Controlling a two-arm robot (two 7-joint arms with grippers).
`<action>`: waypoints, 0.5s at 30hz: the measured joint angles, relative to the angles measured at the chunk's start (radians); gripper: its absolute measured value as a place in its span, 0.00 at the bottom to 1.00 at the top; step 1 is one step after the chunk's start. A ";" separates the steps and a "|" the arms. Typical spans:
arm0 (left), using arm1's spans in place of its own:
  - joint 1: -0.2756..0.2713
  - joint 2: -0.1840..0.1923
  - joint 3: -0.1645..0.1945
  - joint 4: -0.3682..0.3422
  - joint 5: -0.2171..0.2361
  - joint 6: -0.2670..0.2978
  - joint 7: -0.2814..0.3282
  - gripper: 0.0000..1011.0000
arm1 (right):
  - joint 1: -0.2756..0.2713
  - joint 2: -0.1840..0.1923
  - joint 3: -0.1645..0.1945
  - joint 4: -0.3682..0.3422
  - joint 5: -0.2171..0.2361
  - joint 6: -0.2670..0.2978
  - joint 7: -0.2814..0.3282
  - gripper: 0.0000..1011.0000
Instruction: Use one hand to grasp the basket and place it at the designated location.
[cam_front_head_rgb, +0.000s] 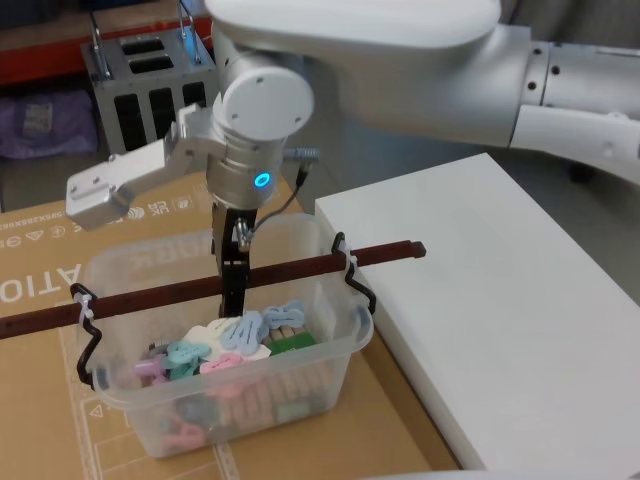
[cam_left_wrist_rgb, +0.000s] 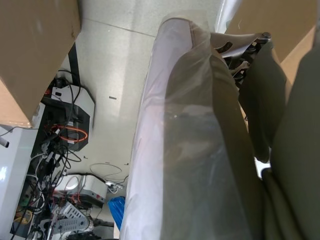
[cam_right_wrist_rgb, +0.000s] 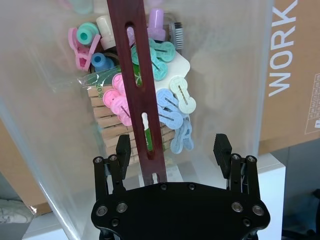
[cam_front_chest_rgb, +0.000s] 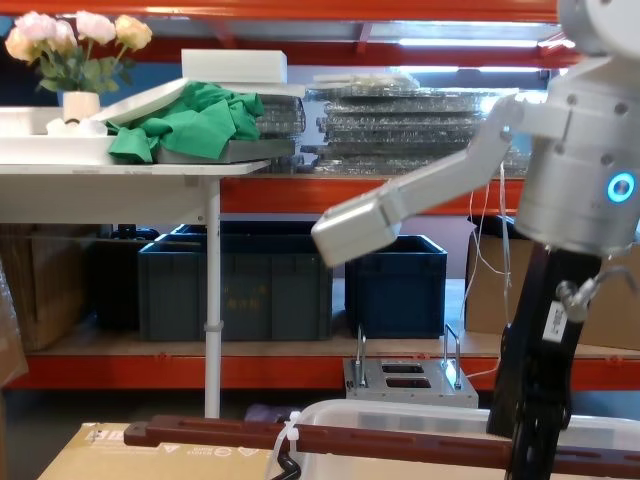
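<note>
Translucent basket (cam_front_head_rgb: 345, 345), slotted brown handle (cam_front_head_rgb: 300, 270)

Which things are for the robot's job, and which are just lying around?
For the job: basket, its brown handle, right gripper open around the handle.
Just lying around: grey metal box, blue crates, green cloth, flowers.

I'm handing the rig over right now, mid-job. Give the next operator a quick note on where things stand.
Right pincer: open, astride the handle of the basket, bar between its jaws, not gripping.
Left pincer: idle, beside a cardboard box, floor beneath.
Basket: holds clothes pegs, sits on the printed carton next to the white platform.
Done: approach and alignment.
Left: close on the handle, lift, place. The drop spot isn't marked.
</note>
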 joint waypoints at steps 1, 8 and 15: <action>0.000 0.000 0.000 0.000 0.000 0.000 0.000 0.00 | 0.001 0.004 0.003 -0.003 0.002 0.000 0.000 0.99; 0.000 0.000 0.000 0.000 0.000 0.000 0.000 0.00 | 0.009 0.029 0.025 -0.028 0.018 0.001 0.000 0.99; 0.000 0.000 0.000 0.000 0.000 0.000 0.000 0.00 | 0.014 0.045 0.039 -0.048 0.027 0.003 0.002 0.99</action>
